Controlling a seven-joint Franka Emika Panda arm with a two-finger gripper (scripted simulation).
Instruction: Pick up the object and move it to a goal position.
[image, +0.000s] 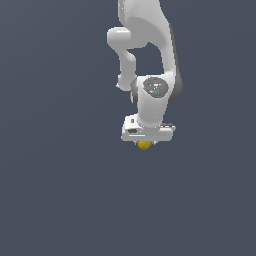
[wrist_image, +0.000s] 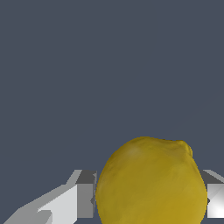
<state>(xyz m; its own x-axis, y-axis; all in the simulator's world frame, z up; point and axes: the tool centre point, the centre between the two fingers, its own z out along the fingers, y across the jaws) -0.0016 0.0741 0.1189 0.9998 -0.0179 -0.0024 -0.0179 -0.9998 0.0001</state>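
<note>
The white robot hand (image: 145, 142) pinches the small mustard-yellow, rounded, slightly faceted lump (wrist_image: 151, 181) between its grey fingers (wrist_image: 85, 194), which bracket it on both sides. Carrying it well calls for steady squeeze and smooth, unhurried travel, since the rounded lump could roll free.

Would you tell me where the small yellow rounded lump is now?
The small yellow rounded lump sits between the white gripper's fingers, just under the arm near the exterior view's centre.
</note>
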